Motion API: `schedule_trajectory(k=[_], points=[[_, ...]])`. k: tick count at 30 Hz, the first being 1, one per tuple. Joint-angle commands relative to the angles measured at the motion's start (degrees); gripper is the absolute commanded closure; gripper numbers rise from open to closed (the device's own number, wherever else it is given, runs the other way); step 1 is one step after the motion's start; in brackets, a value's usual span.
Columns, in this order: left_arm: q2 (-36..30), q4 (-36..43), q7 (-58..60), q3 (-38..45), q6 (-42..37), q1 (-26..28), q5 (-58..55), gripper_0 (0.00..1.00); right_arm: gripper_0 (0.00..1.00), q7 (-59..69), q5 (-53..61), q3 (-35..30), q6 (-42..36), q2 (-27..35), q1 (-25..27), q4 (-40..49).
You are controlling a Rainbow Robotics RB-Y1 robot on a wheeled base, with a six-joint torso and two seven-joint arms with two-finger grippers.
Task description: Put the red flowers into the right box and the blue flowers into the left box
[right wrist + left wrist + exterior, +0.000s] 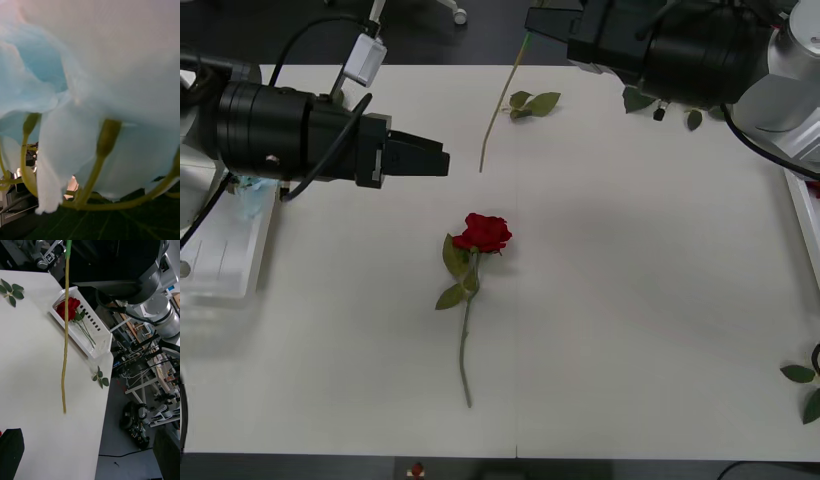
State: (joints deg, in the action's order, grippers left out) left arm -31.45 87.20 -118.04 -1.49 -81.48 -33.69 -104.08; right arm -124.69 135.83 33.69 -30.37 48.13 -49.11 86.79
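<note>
Front view, centre of the frame: one red rose flat on the white table, bloom toward the top, stem running down toward the lower edge, nothing touching it.

Front view, upper middle: a long thin yellow-green stem slanting down from under the right arm's black housing, its lower tip well above the table; beside it a small leaf sprig. Left wrist view shows the same stem from its top at the upper edge to its lower tip in the air above the table.

Front view, upper left: left gripper, black, level above the table, carrying nothing; its fingers are spread wide.

Front view, far left edge: left box, with pale blue petals showing under the left arm.

Right gripper: under the arm in the front view's upper right; fingers shut, holding the long thin stem. Right wrist view, close up: a blue hydrangea head, pale petals on green stalklets.

Left wrist view, upper centre: right box, slotted white wall, at the table's edge, with red roses lying inside. Loose leaf sprigs lie below it and to its left in that frame.
</note>
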Motion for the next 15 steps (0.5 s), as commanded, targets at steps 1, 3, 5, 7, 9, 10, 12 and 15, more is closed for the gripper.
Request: schedule_trajectory(k=[1, 3, 5, 7, 9, 10, 12, 15], points=[[2.5, 0.6, -0.9, 0.3, 0.8, -2.7, 1.7, 0.0, 1.0, -0.3, 0.3, -0.4, 0.0, -1.2, -0.9, 1.6], [3.4, 0.6, -0.7, -0.3, 1.4, -3.2, 2.7, 0.0, 1.0, -0.3, 0.3, -0.4, 0.0, -1.6, -1.0, 1.5], [3.7, 0.5, -0.5, -1.6, 2.7, -3.6, 2.7, 0.0, 1.0, -0.3, 0.3, -0.4, 0.0, -1.7, -0.9, 1.5], [3.7, 0.6, -0.5, -3.3, 4.4, -3.9, 2.7, 0.0, 1.0, -0.2, 0.3, -0.5, 0.0, -1.7, -1.0, 1.5], [3.7, 0.6, -0.4, -4.5, 5.7, -4.3, 2.7, 0.0, 1.0, -0.2, 0.3, -0.4, 0.0, -1.8, -1.0, 1.5], [3.7, 0.5, -0.3, -5.1, 6.3, -4.5, 2.7, 0.0, 1.0, -0.2, 0.3, -0.5, 0.0, -1.7, -0.9, 1.5], [3.7, 0.5, -0.3, -5.7, 7.1, -4.6, 2.7, 0.75, 1.0, -0.3, 0.3, -0.4, 0.0, -1.8, -1.0, 1.6], [3.7, 0.5, -0.2, -6.6, 7.7, -4.6, 2.7, 0.99, 1.0, -0.3, 0.3, -0.4, 0.0, -1.8, -0.9, 1.5]])
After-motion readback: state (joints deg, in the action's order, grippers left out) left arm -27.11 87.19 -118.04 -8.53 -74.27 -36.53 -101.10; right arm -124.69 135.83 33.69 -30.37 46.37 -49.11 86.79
